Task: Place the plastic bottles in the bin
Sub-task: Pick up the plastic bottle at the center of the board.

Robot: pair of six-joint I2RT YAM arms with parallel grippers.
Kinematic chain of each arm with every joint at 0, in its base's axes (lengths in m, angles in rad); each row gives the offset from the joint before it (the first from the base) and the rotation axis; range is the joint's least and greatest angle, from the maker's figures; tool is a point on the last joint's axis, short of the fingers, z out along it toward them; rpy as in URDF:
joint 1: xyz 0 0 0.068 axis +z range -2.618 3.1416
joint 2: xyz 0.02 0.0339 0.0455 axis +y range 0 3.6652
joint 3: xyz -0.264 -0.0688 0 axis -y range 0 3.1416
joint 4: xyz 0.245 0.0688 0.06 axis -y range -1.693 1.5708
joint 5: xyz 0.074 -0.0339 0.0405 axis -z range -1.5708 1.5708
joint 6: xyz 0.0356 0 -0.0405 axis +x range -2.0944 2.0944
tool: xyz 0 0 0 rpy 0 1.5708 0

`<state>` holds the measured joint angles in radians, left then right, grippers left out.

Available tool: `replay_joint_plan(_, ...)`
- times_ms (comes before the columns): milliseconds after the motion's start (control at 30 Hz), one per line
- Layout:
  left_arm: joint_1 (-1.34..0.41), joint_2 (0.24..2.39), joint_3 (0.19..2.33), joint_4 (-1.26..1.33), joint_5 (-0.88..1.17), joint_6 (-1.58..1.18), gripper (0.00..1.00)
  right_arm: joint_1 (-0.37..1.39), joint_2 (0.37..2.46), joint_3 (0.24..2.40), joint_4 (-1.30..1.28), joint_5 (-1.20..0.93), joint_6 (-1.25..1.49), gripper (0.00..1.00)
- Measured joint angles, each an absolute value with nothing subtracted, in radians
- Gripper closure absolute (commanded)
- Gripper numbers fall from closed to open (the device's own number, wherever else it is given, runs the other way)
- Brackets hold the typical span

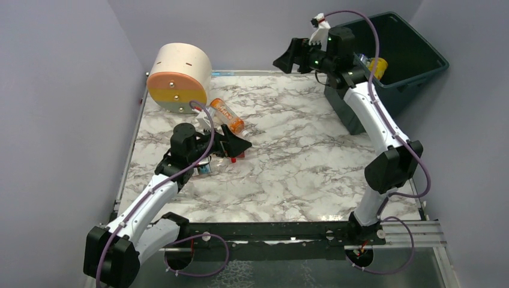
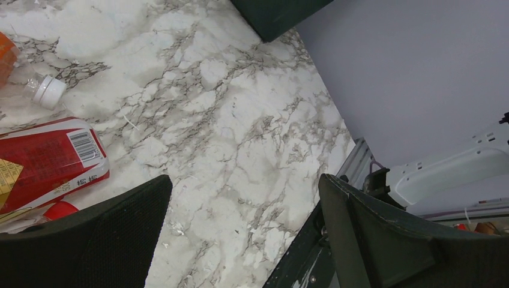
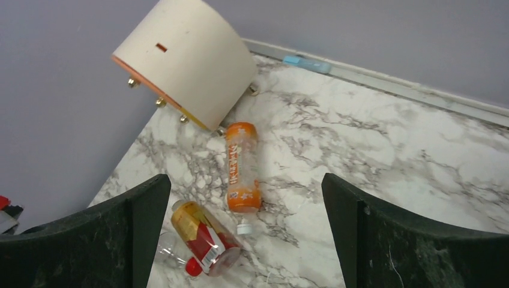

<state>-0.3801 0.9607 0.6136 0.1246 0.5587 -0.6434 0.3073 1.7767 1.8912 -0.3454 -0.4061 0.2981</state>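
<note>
Several bottles lie on the marble surface [image 1: 288,156], among them an orange bottle [image 1: 227,115] and a red-labelled bottle [image 3: 201,237] beside the wide-open, empty left tool [image 1: 240,147]. A yellow bottle [image 1: 377,65] sits inside the dark bin [image 1: 414,60]. The right tool [image 1: 288,60] hangs nearby, spread and empty.

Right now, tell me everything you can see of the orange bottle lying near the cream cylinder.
The orange bottle lies on its side on the marble-patterned table. It looks like translucent orange-tinted plastic, with white lettering along its body and a white cap still on. Its base end points toward the cream cylinder and sits close to it; whether they touch cannot be told. The cap end lies near a red-labelled bottle. Nothing grips it.
</note>
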Motion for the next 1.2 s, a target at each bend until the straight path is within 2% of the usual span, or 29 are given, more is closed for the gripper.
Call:
replay_joint_plan(400,-0.38,0.871,0.61,0.12,0.539,-0.642,0.01,0.415,1.999,1.887,-0.304,-0.485,0.29,0.02)
replay_joint_plan(700,-0.38,0.849,0.605,0.117,0.535,-0.642,0.01,0.483,2.145,1.893,-0.276,-0.484,0.269,0.06)
replay_joint_plan(1200,-0.38,0.786,0.593,0.175,0.543,-0.656,0.01,0.546,2.259,1.931,-0.235,-0.484,0.233,0.15)
